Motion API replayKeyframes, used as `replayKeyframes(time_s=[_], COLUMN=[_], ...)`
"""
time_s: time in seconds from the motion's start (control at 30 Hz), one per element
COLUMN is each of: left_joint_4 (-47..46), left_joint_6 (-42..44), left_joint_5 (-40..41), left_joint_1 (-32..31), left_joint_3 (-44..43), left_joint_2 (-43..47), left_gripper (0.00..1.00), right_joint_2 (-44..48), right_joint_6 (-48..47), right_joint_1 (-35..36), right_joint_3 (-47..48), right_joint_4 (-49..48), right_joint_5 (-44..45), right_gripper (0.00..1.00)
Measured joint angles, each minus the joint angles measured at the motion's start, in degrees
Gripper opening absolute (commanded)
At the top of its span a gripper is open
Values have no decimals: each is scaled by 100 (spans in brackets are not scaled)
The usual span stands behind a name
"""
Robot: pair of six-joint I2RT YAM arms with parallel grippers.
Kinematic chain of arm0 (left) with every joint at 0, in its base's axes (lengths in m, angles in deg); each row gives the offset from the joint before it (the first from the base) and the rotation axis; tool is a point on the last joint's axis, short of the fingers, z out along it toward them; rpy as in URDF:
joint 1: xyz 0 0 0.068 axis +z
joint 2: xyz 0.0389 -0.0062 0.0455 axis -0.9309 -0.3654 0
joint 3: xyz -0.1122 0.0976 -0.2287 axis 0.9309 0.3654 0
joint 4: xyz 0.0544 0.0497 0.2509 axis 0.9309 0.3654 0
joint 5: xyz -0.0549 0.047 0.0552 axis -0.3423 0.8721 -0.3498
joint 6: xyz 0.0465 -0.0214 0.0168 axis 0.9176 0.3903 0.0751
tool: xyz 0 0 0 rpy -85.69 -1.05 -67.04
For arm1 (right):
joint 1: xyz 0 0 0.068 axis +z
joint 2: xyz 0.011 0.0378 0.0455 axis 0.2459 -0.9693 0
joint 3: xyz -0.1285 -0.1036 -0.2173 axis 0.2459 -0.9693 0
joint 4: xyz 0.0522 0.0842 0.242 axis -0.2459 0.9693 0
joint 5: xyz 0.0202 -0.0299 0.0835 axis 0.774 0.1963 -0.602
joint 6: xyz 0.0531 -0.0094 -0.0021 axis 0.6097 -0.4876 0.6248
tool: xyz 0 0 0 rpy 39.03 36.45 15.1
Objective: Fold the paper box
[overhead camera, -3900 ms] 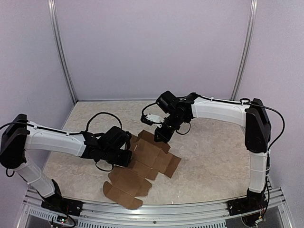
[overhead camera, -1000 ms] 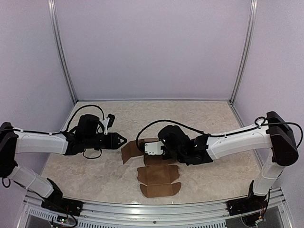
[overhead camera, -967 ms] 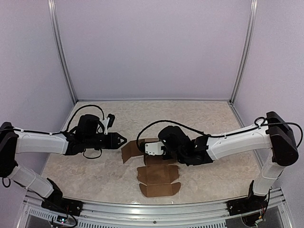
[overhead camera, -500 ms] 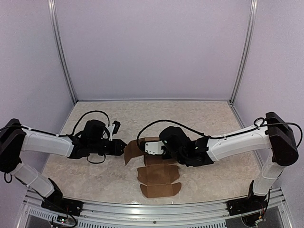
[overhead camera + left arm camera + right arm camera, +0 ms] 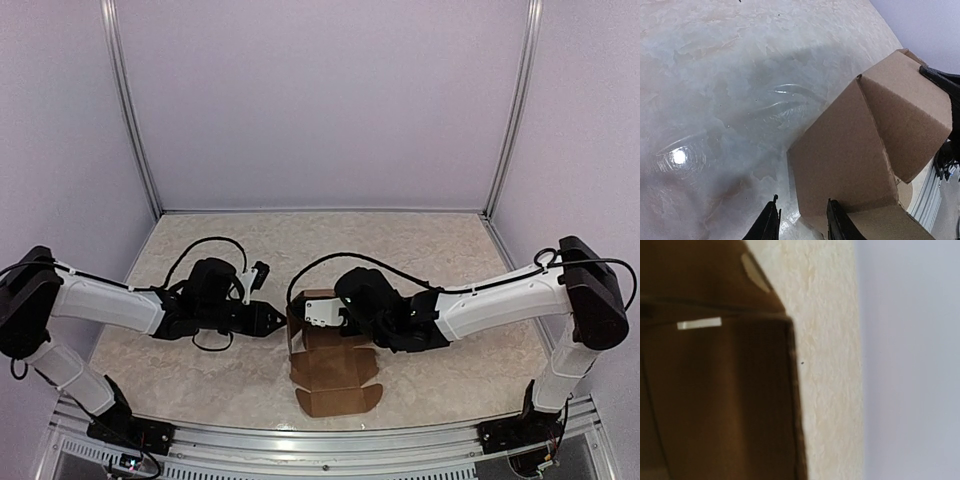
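- Top external view shows you the paper box near the middle of the table, a little toward the near edge. It is half raised: its left panel and rear panel stand up, while the lid panel with the rounded tuck flap lies flat toward the arm bases.
- Your left gripper reaches in low from the left, with its tips right at the outside of the raised left panel.
- In the left wrist view, the left gripper shows two dark fingertips at the bottom edge with a clear gap between them. The pale table shows through that gap.
- Its jaws stand partly apart and pinch nothing, since the cardboard panel faces the lens rather than sitting edge-on between the tips.
- One fingertip overlaps the lower edge of the paper box. You cannot tell from here whether it touches.
- The same view shows two brown panels meeting at a sharp crease, with the farther one slanting off to the upper right. A black part of the other arm sits at the right edge.
- Your right gripper comes in from the right and sits over the rear part of the box, with its fingers hidden under the wrist.
- It is fully closed. Whether any cardboard is caught between the fingers cannot be told.
- The right wrist view is about half filled, on the left, by dark, blurred cardboard of the paper box, very close to the lens and carrying a small pale slot.
- To the right of it you see a strip of table and the lilac wall. No fingers appear.
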Motion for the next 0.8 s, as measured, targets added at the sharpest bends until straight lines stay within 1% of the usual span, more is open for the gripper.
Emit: replayKeyframes(time_s=[0.1, 0.47, 0.77, 0.8], left_joint_4=[0, 0, 7, 9], left_joint_6=[2, 52, 136, 155], left_joint_5=[4, 26, 302, 372], left_joint_1=[-44, -175, -540, -601], left_joint_3=[-107, -302, -363, -363], left_joint_2=[-35, -114, -227, -227], left_gripper=[36, 36, 37, 39], right_joint_2=[0, 0, 0, 0], right_joint_6=[39, 190, 256, 254], right_joint_1=[48, 103, 162, 190], right_joint_3=[-28, -122, -146, -173], right_joint_4=[-26, -31, -37, -50], right_joint_5=[7, 81, 186, 221], right_gripper=[0, 0, 0, 0])
